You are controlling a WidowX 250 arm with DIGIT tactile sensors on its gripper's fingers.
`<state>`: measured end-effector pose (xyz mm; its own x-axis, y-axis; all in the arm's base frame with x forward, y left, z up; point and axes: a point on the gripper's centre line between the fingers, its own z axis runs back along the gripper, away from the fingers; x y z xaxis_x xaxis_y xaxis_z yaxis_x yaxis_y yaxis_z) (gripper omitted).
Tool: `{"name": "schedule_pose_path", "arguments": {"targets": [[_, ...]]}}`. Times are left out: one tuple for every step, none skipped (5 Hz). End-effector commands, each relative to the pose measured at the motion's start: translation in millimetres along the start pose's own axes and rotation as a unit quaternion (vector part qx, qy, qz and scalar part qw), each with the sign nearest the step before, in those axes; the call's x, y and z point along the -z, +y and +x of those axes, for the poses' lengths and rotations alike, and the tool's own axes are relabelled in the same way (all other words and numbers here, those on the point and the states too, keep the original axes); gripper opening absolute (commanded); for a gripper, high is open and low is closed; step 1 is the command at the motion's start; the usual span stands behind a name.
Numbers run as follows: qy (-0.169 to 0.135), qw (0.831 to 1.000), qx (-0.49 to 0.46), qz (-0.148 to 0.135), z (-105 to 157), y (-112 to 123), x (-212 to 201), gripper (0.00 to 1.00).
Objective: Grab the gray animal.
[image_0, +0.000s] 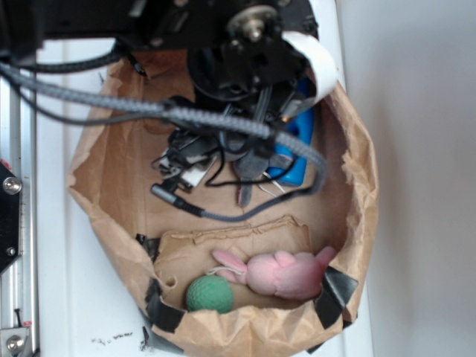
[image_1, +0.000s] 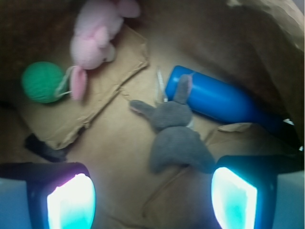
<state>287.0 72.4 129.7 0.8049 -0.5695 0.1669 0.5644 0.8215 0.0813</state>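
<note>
Brown paper bag (image_0: pixel 111 156) interior, crumpled walls, cardboard floor. Gripper (image_1: pixel 152 195) spread wide, nothing between its glowing fingers (image_1: pixel 71 202). Gray animal (image_1: pixel 174 136) lies flat just at 12 o'clock from the gripper: dark-gray plush, long rabbit ears, floppy. Its upper ear overlaps a blue bottle (image_1: pixel 224 102) at 1 o'clock. Pink bunny (image_1: pixel 93 40) and green ball (image_1: pixel 43 81) at 10–11 o'clock, close together.

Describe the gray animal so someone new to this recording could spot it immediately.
Look inside the brown paper bag, on its floor beside the blue bottle. The gray animal lies flat there, one ear resting against the bottle. It is the only dark gray plush; the other toy is a pink bunny by a green ball.
</note>
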Motion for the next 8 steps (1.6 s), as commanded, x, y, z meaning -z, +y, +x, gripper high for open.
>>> {"name": "schedule_pose_path", "arguments": {"targets": [[-0.008,1.0,0.024,0.018,30.0,1.8,31.0,1.0],[0.016,0.999,0.013,0.033,40.3,3.9,50.4,1.0],[0.031,0.999,0.011,0.029,44.2,3.8,71.6,1.0],[0.071,0.997,0.01,0.03,43.5,-6.6,100.9,1.0],[0.102,0.994,0.0,0.026,38.7,-11.8,112.4,0.0],[0.112,0.993,-0.02,0.033,39.2,-10.3,113.6,0.0],[0.12,0.992,-0.03,0.032,41.7,-8.2,111.1,0.0],[0.108,0.992,-0.05,0.033,41.9,-6.8,75.1,0.0]]}}
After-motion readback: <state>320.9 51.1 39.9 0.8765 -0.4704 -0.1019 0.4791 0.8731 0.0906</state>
